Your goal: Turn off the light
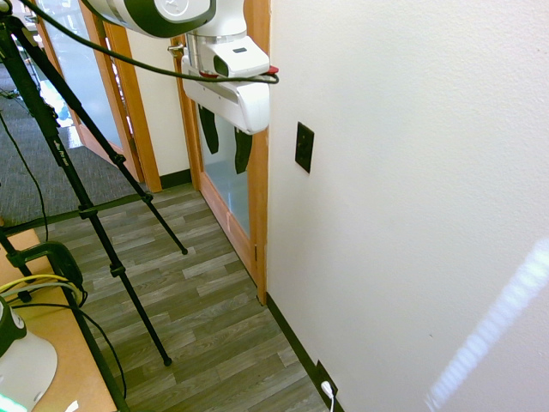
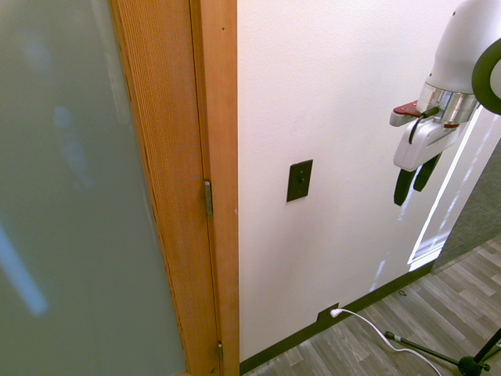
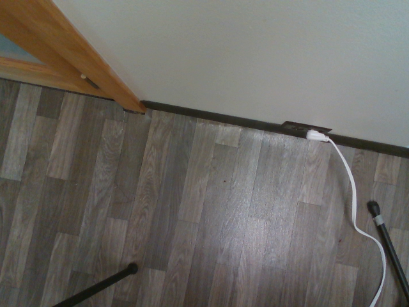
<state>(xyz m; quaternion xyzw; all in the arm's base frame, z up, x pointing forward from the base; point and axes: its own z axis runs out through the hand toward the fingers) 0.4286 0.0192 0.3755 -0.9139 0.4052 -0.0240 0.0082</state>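
Now | gripper (image 1: pixel 225 142) open, pointing down | switch (image 1: pixel 304 147) apart, untouched

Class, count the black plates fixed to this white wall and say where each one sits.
2. The switch plate sits partway up the wall, beside the wooden door frame. The outlet plate, holding a white plug, sits low at the baseboard. Others may lie outside the views.

- The light switch (image 1: pixel 304 147) I'm after is a small, flat black plate, rectangular and standing upright, set flush on the white wall.
- In the second exterior view the light switch (image 2: pixel 299 180) sits just right of the wooden door frame, high above the dark baseboard, with its toggle at the centre.
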